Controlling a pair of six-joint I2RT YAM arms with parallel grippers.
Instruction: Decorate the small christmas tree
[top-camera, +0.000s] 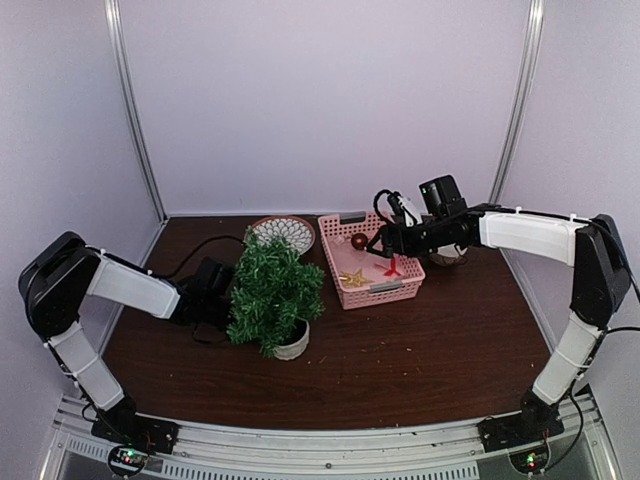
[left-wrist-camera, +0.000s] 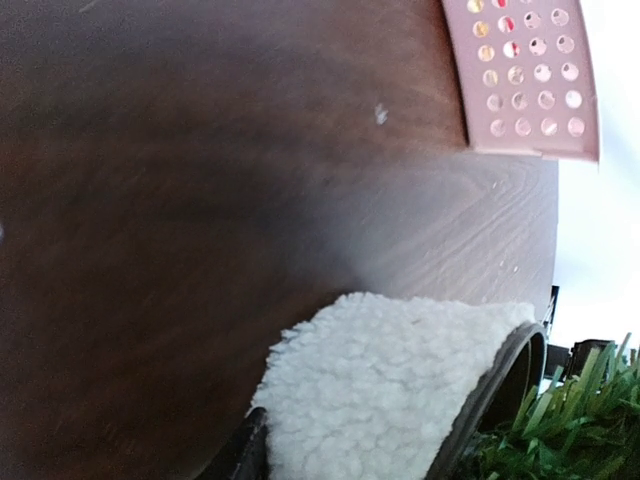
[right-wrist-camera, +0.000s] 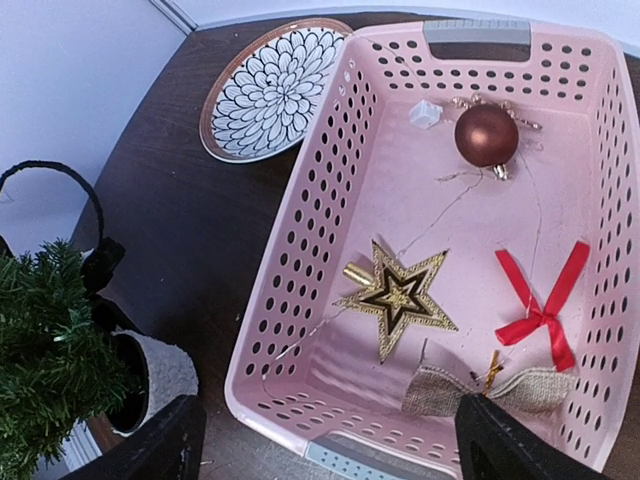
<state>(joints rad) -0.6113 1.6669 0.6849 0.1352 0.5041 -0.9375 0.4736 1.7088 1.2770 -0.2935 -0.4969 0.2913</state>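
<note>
The small christmas tree (top-camera: 272, 290) stands left of centre in its fuzzy white pot (top-camera: 293, 345). My left gripper (left-wrist-camera: 385, 400) reaches in from the tree's left, low at table height. One of its fingers shows at the side of the pot (left-wrist-camera: 400, 330), with green needles (left-wrist-camera: 575, 420) at the right. My right gripper (right-wrist-camera: 335, 450) hangs open over the near end of the pink basket (right-wrist-camera: 310, 230). Inside lie a gold star (right-wrist-camera: 397, 297), a brown ball (right-wrist-camera: 487, 134), a red bow (right-wrist-camera: 540, 305) and a burlap bow (right-wrist-camera: 500, 388). Nothing is between the right fingers.
A patterned plate (top-camera: 284, 232) lies behind the tree, left of the basket (top-camera: 403, 290). White walls close in the dark wooden table (top-camera: 420, 370) on three sides. The left arm's cable runs along the table behind the tree.
</note>
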